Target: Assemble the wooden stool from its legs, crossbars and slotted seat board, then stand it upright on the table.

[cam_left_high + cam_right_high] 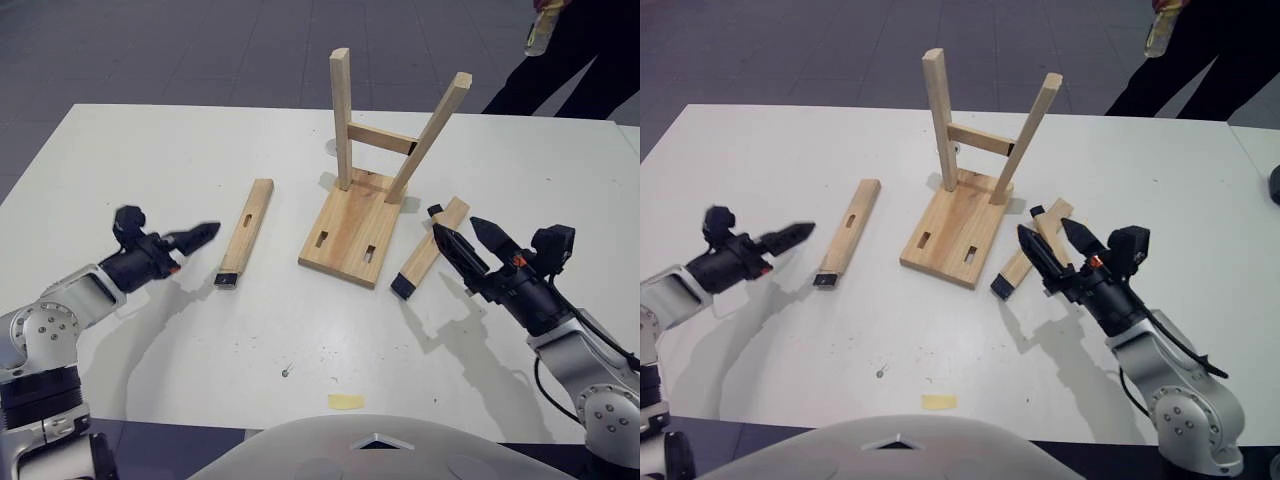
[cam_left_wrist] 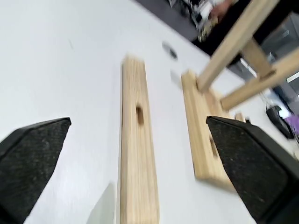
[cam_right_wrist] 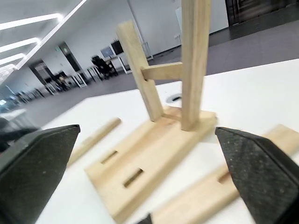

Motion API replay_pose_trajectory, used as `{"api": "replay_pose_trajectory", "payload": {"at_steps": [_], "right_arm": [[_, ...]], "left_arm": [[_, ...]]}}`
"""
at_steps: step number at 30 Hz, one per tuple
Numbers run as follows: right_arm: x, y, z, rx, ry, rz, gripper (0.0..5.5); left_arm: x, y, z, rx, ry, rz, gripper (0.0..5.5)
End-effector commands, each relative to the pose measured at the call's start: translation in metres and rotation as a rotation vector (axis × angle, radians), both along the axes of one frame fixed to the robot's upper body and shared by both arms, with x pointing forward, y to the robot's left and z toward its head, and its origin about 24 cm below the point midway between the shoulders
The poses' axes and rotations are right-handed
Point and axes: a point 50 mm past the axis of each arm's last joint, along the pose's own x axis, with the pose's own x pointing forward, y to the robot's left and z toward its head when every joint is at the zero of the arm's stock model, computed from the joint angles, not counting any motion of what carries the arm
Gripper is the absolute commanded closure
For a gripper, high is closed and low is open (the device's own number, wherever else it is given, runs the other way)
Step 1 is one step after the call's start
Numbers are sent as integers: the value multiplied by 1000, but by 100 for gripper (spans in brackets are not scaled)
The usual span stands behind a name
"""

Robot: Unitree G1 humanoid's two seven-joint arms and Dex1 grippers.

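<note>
The white desk [image 1: 150, 150] carries a stool that looks about half built. The slotted seat board [image 1: 345, 235] lies flat near the middle of the desk, underside up. Two legs are seated at its far edge: one [image 1: 341, 115] stands close to upright, the other [image 1: 430, 135] leans outward to the right. A crossbar [image 1: 380, 137] joins them partway up. That half of the frame appears done.

What is left is the near half. One loose leg [image 1: 247, 230] lies flat on the desk to the left of the board, apart from it. A second loose leg [image 1: 420, 265] lies just beside the board's right edge. Each has a slot in its face and a dark cap at its near end. Both need standing in the board, and I cannot tell whether another crossbar belongs between them. After that the stool has to be turned over onto its feet.

The left claw [image 1: 205, 232] hovers low over the desk and points at the left loose leg; its pads are spread wide and hold nothing. The right claw [image 1: 456, 226] is also wide open and empty, with its tips well above the right loose leg.

The board's two near slots [image 1: 322, 239] and [image 1: 369, 252] are bare.
</note>
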Motion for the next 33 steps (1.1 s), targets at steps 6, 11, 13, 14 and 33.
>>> {"api": "replay_pose_trajectory", "payload": {"at_steps": [6,11,13,14,33], "right_arm": [[31,-19,-32,-300,40,32,73],[37,-38,-48,-238,109,-11,154],[35,-40,-55,-250,137,7,184],[34,-40,-58,-254,152,9,196],[38,-39,-75,-299,167,-22,422]], "left_arm": [[35,-35,18,158,-214,72,10],[34,-43,9,141,-197,92,10],[34,-42,6,140,-185,98,10],[35,-43,5,139,-182,95,10],[38,-51,-2,129,-164,91,10]]}}
